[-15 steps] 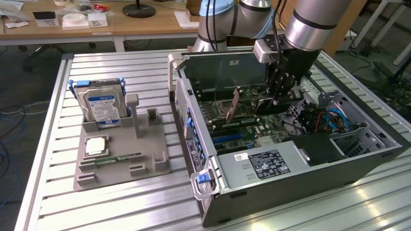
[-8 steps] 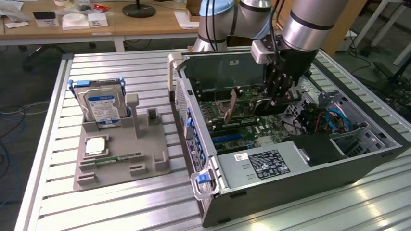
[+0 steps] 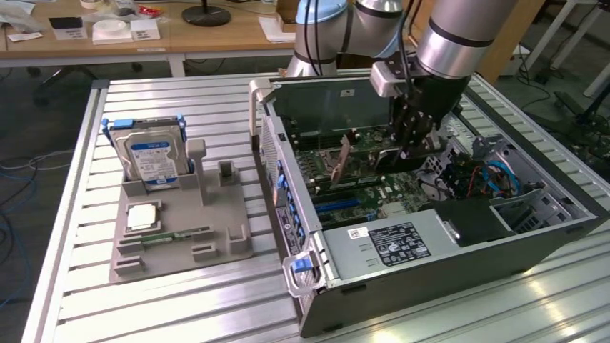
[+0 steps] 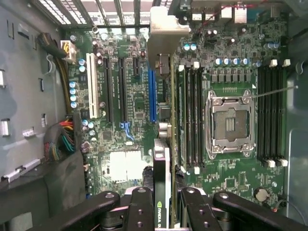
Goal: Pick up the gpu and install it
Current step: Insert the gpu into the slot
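- The gripper is clamped on the gpu, which is held edge-on; the green logo's lettering reads NVIDIA.
- Below it are the motherboard slots and an open CPU socket.
- The exterior view adds the computer case with a black printed label, and a hard drive with a blue-white label.

This looks like a robotics lab or test workshop. A bench of slotted aluminium profile carries an open computer tower with its motherboard bare, and a grey fixture holding loose computer parts. An industrial robot arm reaches into the case. Behind stand wooden desks strewn with small items, and cables trail across the floor.
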`<control>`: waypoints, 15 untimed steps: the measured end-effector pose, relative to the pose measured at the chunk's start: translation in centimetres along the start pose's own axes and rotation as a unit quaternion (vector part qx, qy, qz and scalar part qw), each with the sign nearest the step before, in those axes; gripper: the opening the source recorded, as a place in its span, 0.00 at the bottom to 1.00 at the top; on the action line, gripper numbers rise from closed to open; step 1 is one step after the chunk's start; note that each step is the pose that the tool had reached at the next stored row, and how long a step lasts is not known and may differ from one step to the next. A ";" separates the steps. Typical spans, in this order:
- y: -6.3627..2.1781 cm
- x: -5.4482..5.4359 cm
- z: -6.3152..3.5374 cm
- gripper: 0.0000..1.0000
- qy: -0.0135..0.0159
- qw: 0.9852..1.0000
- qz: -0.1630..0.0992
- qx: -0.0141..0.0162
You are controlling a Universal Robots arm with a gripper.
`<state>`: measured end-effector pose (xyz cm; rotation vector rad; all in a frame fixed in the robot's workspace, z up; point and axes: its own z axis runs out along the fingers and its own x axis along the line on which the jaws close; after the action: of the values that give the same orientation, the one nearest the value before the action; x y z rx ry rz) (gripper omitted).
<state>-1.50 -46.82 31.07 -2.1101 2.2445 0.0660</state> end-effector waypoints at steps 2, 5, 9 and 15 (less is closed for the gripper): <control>0.12 0.1 0.00 0.27 0.000 1.000 0.000 0.000; 0.16 0.2 0.02 0.27 0.000 1.000 0.000 0.000; 0.23 0.3 0.04 0.27 0.000 1.000 0.000 0.000; 0.45 0.3 0.08 0.27 0.000 1.000 -0.001 0.000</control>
<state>-1.98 -47.13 30.96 -2.1119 2.2429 0.0654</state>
